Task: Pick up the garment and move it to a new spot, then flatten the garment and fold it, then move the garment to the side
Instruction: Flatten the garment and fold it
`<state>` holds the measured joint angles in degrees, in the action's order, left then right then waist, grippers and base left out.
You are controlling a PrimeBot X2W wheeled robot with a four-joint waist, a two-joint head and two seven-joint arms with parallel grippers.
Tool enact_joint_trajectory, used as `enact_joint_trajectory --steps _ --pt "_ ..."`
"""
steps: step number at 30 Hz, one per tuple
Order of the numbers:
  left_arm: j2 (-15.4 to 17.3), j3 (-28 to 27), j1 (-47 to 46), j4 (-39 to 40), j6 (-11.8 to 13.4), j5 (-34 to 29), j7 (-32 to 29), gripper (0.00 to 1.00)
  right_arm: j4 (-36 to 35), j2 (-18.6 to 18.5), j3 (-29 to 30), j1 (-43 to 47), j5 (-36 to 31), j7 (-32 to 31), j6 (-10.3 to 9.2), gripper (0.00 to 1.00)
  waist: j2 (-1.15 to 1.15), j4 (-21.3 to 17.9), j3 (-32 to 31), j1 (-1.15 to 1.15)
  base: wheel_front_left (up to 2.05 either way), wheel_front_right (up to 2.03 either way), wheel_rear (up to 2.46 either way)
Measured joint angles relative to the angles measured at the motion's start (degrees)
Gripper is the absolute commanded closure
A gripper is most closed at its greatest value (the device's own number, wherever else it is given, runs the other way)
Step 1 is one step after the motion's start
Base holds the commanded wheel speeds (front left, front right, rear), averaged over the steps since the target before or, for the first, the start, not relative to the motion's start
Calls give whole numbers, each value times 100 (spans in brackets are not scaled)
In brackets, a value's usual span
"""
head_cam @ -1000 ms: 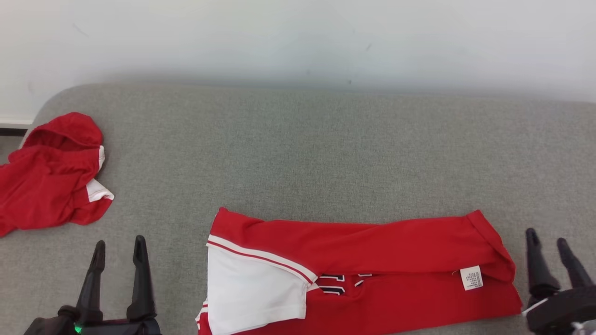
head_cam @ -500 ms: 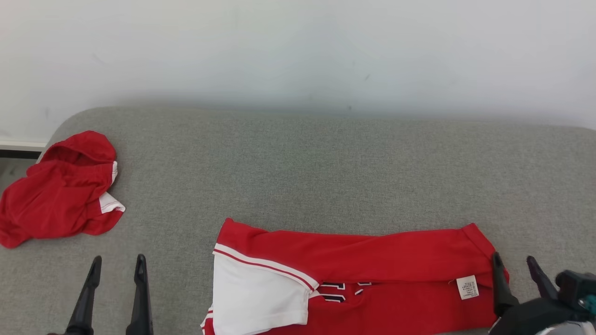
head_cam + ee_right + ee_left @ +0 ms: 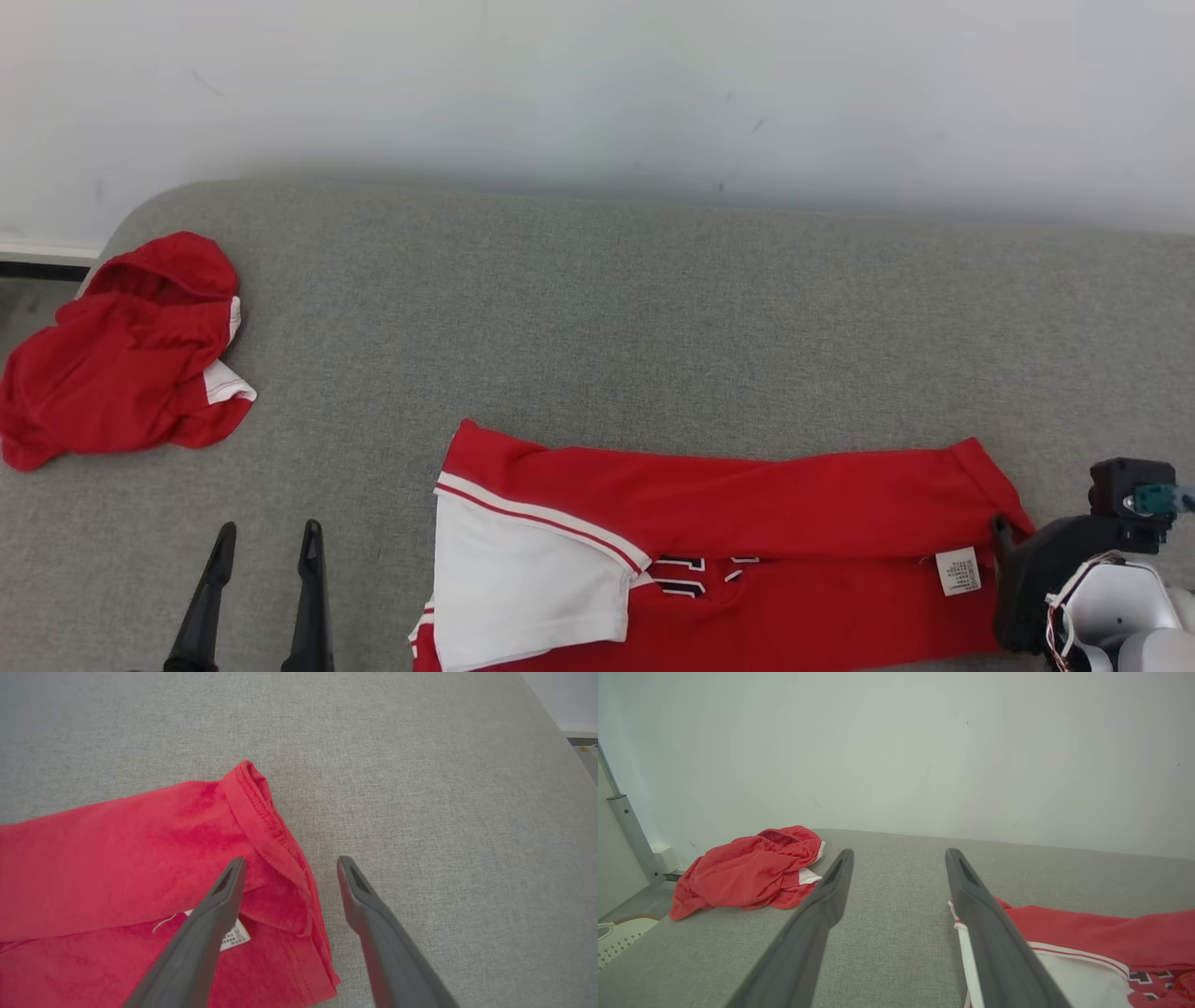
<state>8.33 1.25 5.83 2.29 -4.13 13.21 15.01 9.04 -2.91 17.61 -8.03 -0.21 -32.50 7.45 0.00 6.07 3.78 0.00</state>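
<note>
The red garment lies folded in a long band at the near middle of the grey cushioned surface, its white sleeve on the left and a white care label near its right end. My right gripper is open and points down over that right end. Its left finger hangs above the label and its right finger above the bare grey surface, astride the hem. My left gripper stands open and holds nothing, left of the sleeve.
A second red garment lies crumpled at the surface's far left corner. A white wall runs behind. Off the left edge stand a metal post and a white perforated basket. The surface's right edge is close.
The camera has shifted. My right gripper has sunk and tipped down over the garment's right end. My left gripper has sunk lower in the head view. The garment lies as before.
</note>
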Motion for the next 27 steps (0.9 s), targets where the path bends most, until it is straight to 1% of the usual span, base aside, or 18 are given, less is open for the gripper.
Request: enact_joint_trajectory --steps 2,7,15,20,21,22,25,27 --pt "-13 42 -50 2 -15 1 -8 0 -63 7 25 -69 -112 -244 0 0 0 24 63 0 0 0 0" --pt "-36 104 -152 -11 -16 27 -23 0 -51 -2 101 -260 -154 -624 0 0 0 86 270 0 0 0 0" --pt "-38 248 -396 -46 -48 40 -32 0 372 -90 287 -611 -321 -1032 0 0 0 237 699 0 0 0 0" --pt "-33 260 -490 -116 -48 53 -32 0 490 -124 104 -707 -15 -1223 -15 0 0 322 850 0 0 0 0" --pt "-32 258 -490 -126 -48 59 -31 0 495 -145 71 -708 58 -1249 -26 5 -1 333 861 0 0 0 0" --pt "-30 258 -490 -134 -47 60 -31 0 493 -152 40 -704 107 -1252 -30 100 0 335 861 0 0 0 0" --pt "-27 257 -491 -155 -40 78 -31 0 461 -121 -60 -688 259 -1273 -24 100 0 313 830 0 0 0 0" --pt "-21 266 -490 -163 -38 86 -31 0 402 -101 3 -650 276 -1203 -22 100 0 282 802 0 0 0 0"
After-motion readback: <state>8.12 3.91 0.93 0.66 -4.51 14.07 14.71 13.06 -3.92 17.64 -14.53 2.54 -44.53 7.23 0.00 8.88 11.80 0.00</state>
